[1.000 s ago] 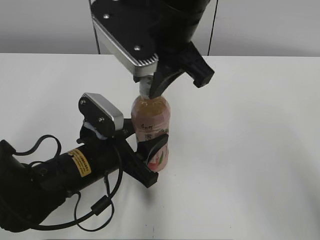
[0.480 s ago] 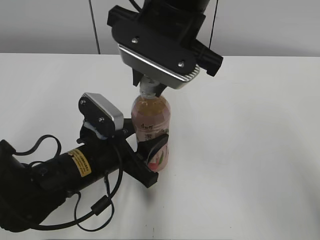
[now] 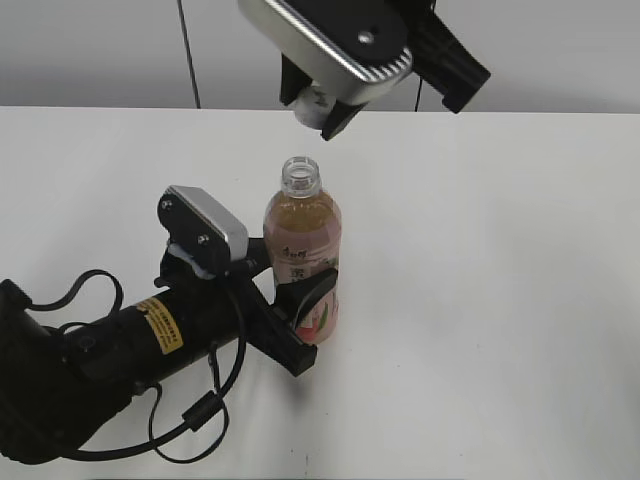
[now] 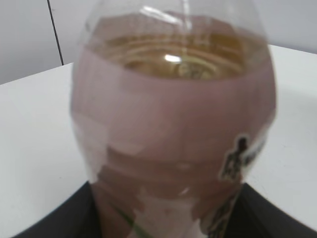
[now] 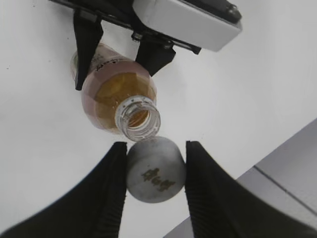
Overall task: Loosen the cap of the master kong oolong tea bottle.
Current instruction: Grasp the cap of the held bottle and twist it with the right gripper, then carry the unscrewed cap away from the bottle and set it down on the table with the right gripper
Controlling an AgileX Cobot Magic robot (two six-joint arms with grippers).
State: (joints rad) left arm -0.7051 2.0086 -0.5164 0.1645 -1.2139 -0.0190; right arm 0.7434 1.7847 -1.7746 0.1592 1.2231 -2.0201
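The master kong oolong tea bottle (image 3: 303,258) stood upright on the white table (image 3: 500,300), its neck open and bare at the top. The left gripper (image 3: 290,310) lay low along the table and was closed around the bottle's lower, labelled body, one black finger (image 3: 310,295) crossing the front of the pink label. In the left wrist view the bottle (image 4: 173,119) filled nearly the whole picture, blurred, with amber tea showing at its shoulder and dark finger edges at the bottom corners.

The cap (image 5: 155,169) was off the bottle and sat pinched between the two black fingers (image 5: 106,193) of the right gripper (image 5: 155,173), which was closed on it, a small grey mark showing on its flat top. In the right wrist view the open neck lay just beyond the cap, close but apart from it. In the exterior view the right gripper (image 3: 320,105) hung above the bottle, clear of the neck and slightly to its right, with the white cap (image 3: 316,101) just visible between its fingertips
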